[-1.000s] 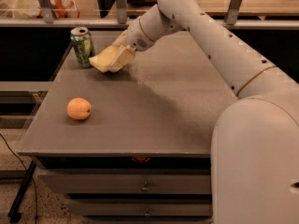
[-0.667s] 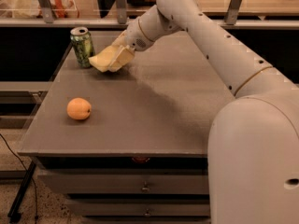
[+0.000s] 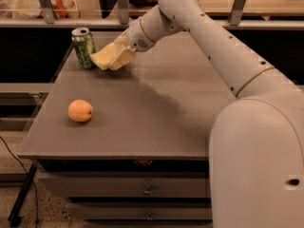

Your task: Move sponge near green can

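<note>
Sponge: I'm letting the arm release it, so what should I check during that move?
1. Gripper, at the table's far corner by the can, letting go of sponge: ok.
2. Sponge close beside green can: ok.
3. Sponge clear of can: cannot tell.
4. Can upright: ok.
5. Sponge resting on table: cannot tell, it looks tilted.
6. Orange fruit well apart, toward the front: ok.

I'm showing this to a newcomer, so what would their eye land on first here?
The big white arm sweeping in from the right, with its gripper at the far left of the table, letting go of the pale yellow sponge right beside the green can. After that, the lone orange fruit sitting near the front left.
</note>
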Available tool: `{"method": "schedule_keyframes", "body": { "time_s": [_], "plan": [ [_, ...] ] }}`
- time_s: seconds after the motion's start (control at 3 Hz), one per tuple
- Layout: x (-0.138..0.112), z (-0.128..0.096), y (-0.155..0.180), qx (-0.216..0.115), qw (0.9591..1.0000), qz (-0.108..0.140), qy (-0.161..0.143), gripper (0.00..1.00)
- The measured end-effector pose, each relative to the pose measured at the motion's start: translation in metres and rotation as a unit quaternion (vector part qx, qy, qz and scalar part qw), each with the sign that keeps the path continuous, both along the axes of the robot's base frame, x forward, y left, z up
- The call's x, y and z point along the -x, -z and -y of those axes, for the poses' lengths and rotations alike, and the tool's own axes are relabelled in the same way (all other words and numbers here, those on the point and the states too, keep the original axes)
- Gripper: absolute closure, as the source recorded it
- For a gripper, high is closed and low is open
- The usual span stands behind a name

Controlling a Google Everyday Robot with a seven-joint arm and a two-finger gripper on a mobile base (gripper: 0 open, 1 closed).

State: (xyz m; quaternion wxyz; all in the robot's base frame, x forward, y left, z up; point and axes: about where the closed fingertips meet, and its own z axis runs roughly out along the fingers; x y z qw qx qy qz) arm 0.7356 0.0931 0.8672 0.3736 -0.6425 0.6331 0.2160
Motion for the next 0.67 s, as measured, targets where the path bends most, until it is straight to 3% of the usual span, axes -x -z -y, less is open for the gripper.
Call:
{"method": "schedule_keyframes", "body": {
  "time_s": [0.33,0.67],
  "plan": [
    [0.0049,-0.0019,-0.0022,-0.002,0.9999,-0.008,-0.008,0.0],
    [0.0084,0.005,-0.0115,0.002,0.9999,-0.002,-0.012,0.0]
  ]
}}
